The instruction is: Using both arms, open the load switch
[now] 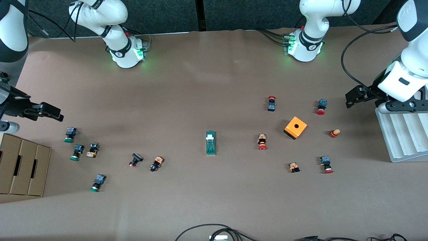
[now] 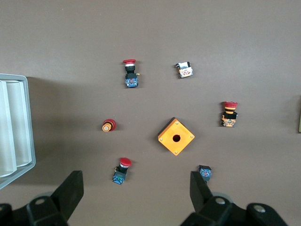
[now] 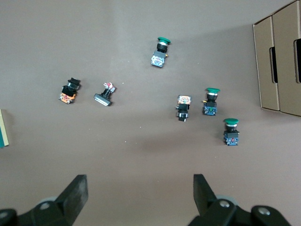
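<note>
The load switch [image 1: 210, 143], a narrow dark green block with a white lever piece at its end toward the robots, lies flat near the middle of the table. Only a sliver of it shows at the edge of the left wrist view [image 2: 299, 114] and of the right wrist view [image 3: 2, 128]. My left gripper [image 1: 350, 98] hangs open and empty at the left arm's end of the table, above the brown surface [image 2: 136, 188] beside a grey tray. My right gripper [image 1: 53, 113] is open and empty at the right arm's end, over bare table [image 3: 139, 188].
An orange cube box with a hole [image 1: 295, 127] and several red-capped push buttons [image 1: 262, 142] lie toward the left arm's end. Green-capped buttons [image 1: 70, 134] lie toward the right arm's end. A ribbed grey tray [image 1: 401, 137] and cardboard boxes [image 1: 23, 165] sit at the table's ends.
</note>
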You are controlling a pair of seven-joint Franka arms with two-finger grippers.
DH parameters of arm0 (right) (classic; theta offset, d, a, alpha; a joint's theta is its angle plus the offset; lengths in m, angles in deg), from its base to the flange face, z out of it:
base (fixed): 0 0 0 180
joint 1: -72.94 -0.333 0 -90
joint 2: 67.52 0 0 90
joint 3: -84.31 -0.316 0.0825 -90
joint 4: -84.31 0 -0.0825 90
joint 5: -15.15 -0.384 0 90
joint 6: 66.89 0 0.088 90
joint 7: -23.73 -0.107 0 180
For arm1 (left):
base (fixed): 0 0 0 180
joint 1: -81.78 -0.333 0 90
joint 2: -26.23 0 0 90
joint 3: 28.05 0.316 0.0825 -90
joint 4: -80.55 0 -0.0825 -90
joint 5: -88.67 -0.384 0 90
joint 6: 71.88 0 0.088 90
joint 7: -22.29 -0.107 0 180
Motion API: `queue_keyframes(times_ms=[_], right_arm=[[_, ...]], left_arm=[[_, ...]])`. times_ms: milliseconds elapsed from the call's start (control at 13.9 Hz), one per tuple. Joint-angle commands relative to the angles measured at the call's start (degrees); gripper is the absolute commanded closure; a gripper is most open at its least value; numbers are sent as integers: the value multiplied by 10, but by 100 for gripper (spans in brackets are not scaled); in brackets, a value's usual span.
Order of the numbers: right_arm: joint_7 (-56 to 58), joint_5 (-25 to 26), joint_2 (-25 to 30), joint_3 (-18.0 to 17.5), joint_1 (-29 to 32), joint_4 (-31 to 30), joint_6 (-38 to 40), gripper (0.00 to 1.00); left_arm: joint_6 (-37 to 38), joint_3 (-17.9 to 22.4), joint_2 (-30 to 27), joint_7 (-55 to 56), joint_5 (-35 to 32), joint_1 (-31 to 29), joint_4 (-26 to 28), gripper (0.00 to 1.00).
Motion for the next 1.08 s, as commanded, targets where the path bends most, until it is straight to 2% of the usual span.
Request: queue_keyframes(times_ms=[0, 288, 1007], right_arm=[[0, 5, -6, 1, -7, 4, 9, 0], [2, 10, -7, 2, -8, 4, 11, 0], [3, 6, -8, 1, -7, 4, 11, 0]], left_arm=[[-1, 2, -6, -1, 9, 3, -25, 0], [-5, 1, 25, 3, 9, 4, -41, 0], [-1, -6, 25, 1, 9, 3, -39, 0]])
